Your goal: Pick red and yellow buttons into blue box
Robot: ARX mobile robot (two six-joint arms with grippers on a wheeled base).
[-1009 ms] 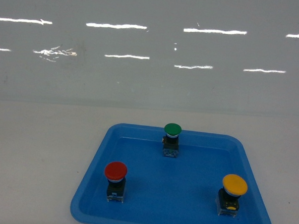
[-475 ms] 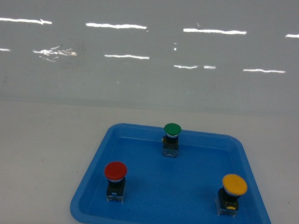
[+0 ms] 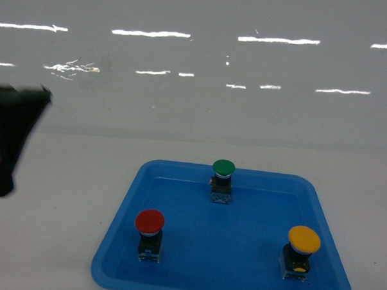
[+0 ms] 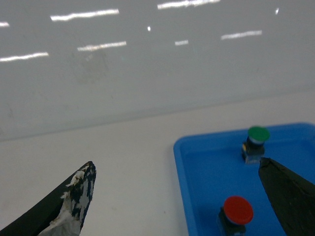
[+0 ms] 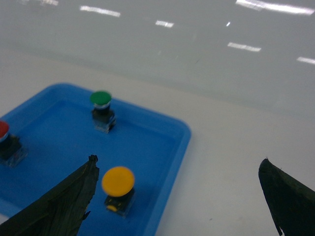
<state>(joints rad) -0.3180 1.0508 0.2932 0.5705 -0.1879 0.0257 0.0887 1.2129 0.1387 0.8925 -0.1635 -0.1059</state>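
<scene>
The red button (image 3: 149,221) stands upright at the front left of the blue box (image 3: 122,211), and the yellow button (image 3: 304,240) at its front right. My left gripper (image 4: 175,162) hangs open short of the box, with the red button (image 4: 238,210) low between its fingers in the wrist view but untouched. A dark blur at the left edge of the head view is my left arm (image 3: 11,137). Open as well, my right gripper (image 5: 179,160) hovers short of the box, and the yellow button (image 5: 118,180) appears just inside its left finger (image 5: 64,206) in the wrist view.
A green-capped button (image 3: 223,167) stands at the back middle of the box. The box rests on a white table (image 3: 56,197) that ends at a glossy grey wall (image 3: 196,87). Bare table lies to the left and right of the box.
My left arm has come into the head view at the left edge, blurred by motion. The buttons and the box have not moved.
</scene>
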